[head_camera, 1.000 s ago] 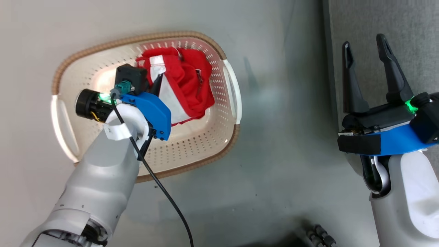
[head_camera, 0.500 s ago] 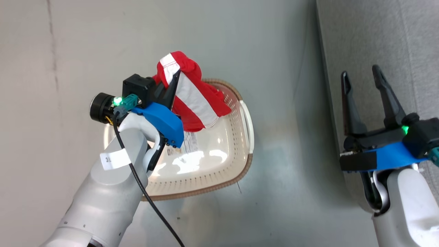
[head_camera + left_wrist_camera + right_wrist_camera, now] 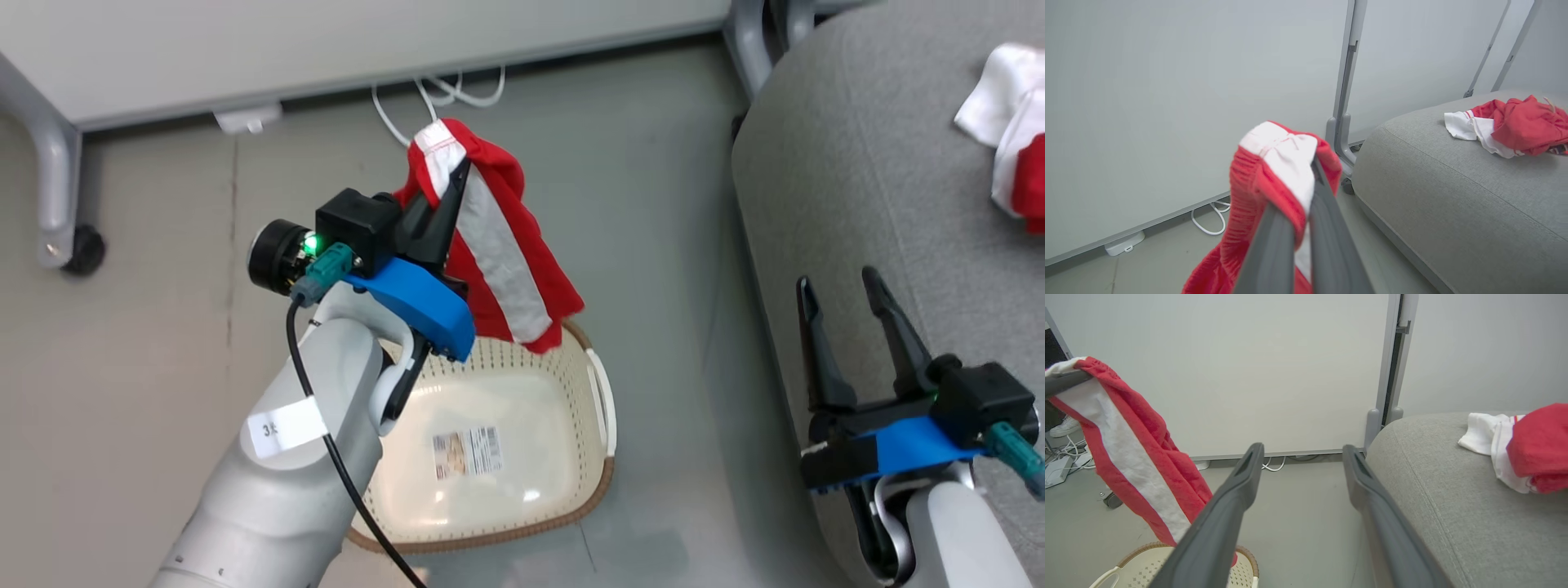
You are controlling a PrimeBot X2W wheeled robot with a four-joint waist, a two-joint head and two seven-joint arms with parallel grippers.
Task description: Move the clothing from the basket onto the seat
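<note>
Clothing (image 3: 500, 245) pinched in left jaws above basket (image 3: 563, 457), right jaws wide near seat (image 3: 857, 180)

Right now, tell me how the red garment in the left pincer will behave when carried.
Probably floppy: the red garment drapes limp below the shut left pincer. Likely light, since one pinched edge holds it all. It may swing or snag the basket rim beneath.

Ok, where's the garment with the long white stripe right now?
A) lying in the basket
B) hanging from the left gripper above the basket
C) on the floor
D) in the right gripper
B: the left gripper is shut on the garment, which dangles clear above the basket.
</note>
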